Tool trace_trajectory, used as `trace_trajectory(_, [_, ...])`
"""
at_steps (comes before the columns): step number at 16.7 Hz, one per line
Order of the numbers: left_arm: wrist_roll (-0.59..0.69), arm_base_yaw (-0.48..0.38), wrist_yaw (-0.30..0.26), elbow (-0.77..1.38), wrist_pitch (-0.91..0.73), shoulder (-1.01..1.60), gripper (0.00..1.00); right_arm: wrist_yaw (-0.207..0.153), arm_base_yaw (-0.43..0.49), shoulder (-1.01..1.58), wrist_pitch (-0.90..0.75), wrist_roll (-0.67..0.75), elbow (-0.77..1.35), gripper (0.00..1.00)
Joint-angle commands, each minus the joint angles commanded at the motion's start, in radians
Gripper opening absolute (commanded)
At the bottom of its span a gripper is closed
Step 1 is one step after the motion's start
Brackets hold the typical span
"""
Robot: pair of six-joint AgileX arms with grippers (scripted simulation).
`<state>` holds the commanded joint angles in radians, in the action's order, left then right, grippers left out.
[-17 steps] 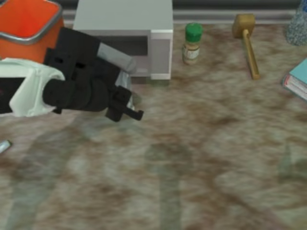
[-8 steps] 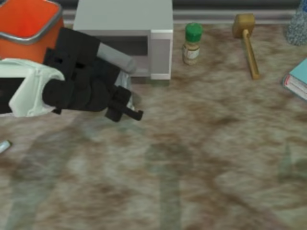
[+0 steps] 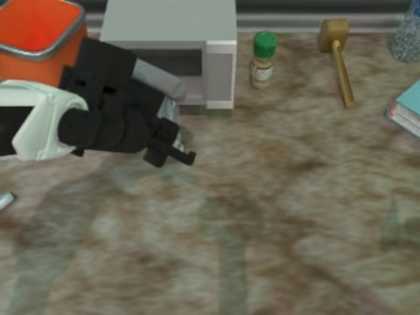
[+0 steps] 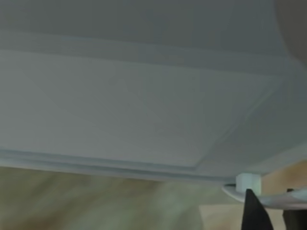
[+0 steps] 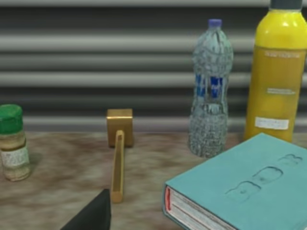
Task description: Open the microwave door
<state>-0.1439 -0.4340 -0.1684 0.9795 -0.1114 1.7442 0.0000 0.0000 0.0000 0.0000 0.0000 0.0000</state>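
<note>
The white-grey microwave [image 3: 170,26] stands at the back left of the table, its grey control panel [image 3: 220,73] on its right side. The microwave door [image 3: 163,79] is swung out toward the front left, leaving the dark cavity exposed. My left arm reaches over it, and my left gripper [image 3: 180,155] sits at the door's free edge. In the left wrist view the door [image 4: 120,105] fills the picture. There the white bar handle [image 4: 283,196] runs between the black fingertips of my left gripper [image 4: 273,215], which is shut on it. My right gripper [image 5: 96,215] is outside the top view.
An orange bin [image 3: 36,33] stands left of the microwave, against my left arm. To its right are a green-lidded spice jar [image 3: 264,60] and a wooden mallet [image 3: 340,56]. A teal book [image 3: 408,108], a water bottle [image 5: 210,91] and a yellow bottle [image 5: 277,72] stand far right.
</note>
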Motion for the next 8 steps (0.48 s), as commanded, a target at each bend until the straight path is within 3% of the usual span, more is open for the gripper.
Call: trace_trajectory(8, [-0.063, 0.033, -0.039, -0.016, -0.008, -0.017, 0.0, 0.0, 0.0, 0.0, 0.0, 0.0, 0.0, 1.0])
